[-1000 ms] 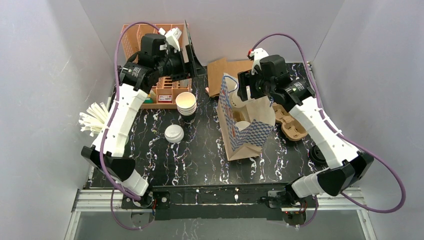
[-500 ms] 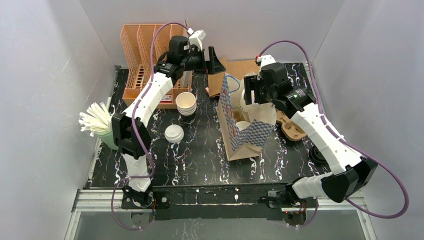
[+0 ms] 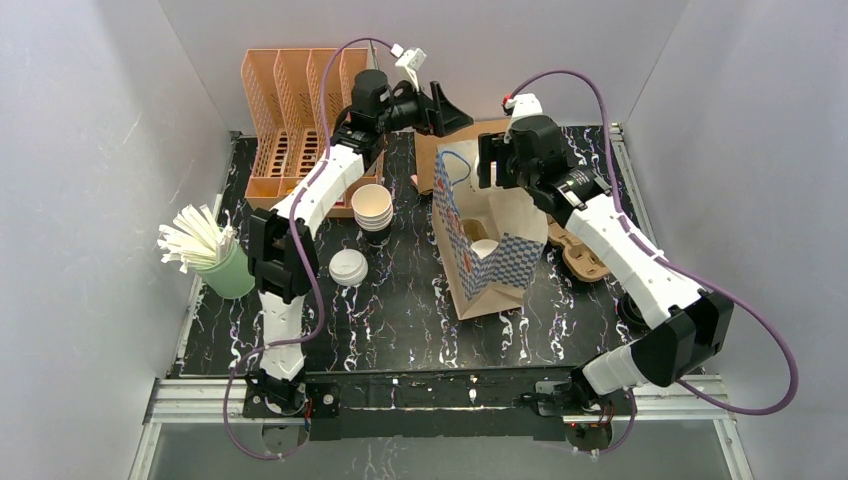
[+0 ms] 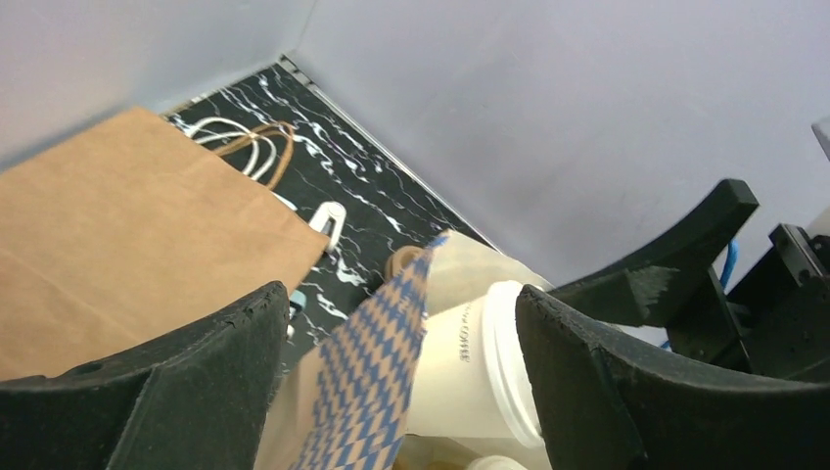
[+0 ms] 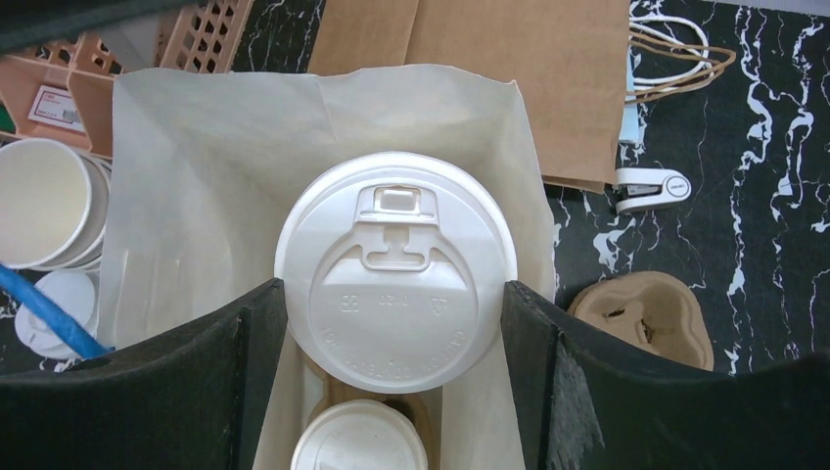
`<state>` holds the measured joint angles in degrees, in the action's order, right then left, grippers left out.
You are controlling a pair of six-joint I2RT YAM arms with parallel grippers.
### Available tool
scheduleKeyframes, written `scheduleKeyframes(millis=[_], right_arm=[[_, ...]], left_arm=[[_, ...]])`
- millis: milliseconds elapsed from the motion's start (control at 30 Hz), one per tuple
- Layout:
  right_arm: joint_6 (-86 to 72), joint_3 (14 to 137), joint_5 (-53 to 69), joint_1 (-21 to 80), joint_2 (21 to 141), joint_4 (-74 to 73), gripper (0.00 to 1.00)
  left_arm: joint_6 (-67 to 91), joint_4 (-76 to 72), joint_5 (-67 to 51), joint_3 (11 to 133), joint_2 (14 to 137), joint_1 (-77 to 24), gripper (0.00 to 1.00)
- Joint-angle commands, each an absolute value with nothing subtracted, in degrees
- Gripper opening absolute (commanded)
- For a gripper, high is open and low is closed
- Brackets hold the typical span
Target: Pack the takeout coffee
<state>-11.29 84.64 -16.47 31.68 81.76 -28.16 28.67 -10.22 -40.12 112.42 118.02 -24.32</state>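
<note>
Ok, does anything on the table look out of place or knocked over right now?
Nothing looks spilled or tipped. The paper bag stands open, and the right hand holds a lidded cup at its opening. A small stack of lids lies on the table near the stacked cups.

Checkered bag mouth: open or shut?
Open: the bag mouth is spread wide, a lower cup sitting inside, an upper cup above it.

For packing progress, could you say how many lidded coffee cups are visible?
2: one cup in the right gripper over the paper bag, another cup inside it. The tabletop lids might hide a third.
</note>
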Motion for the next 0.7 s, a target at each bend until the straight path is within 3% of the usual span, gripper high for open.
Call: scheduleKeyframes(millis=[0, 200, 333, 500, 667], right_arm=[[-10.36, 87.14, -18.56, 31.19, 82.09, -20.5, 0.23], [-10.47, 86.7, -19.2, 31.2, 82.17, -20.07, 0.23], [-10.31, 85.77, -18.57, 31.16, 81.2, -20.08, 0.23], [-10.0, 85.44, -18.12, 31.16, 80.62, -20.47, 0.23], [-9.46, 86.02, -15.88, 31.16, 80.62, -21.53, 0.23]], left_arm=[[30.65, -14.09, -44.51, 110.51, 117.83, -26.27, 0.82], [24.86, -7.07, -42.92, 109.36, 116.15, -27.16, 0.76], [18.76, -0.41, -39.0, 110.83, 115.12, -27.16, 0.55], [14.55, 5.38, -34.85, 111.86, 113.97, -27.35, 0.44], [8.82, 11.22, -30.81, 113.25, 112.54, -27.98, 0.25]])
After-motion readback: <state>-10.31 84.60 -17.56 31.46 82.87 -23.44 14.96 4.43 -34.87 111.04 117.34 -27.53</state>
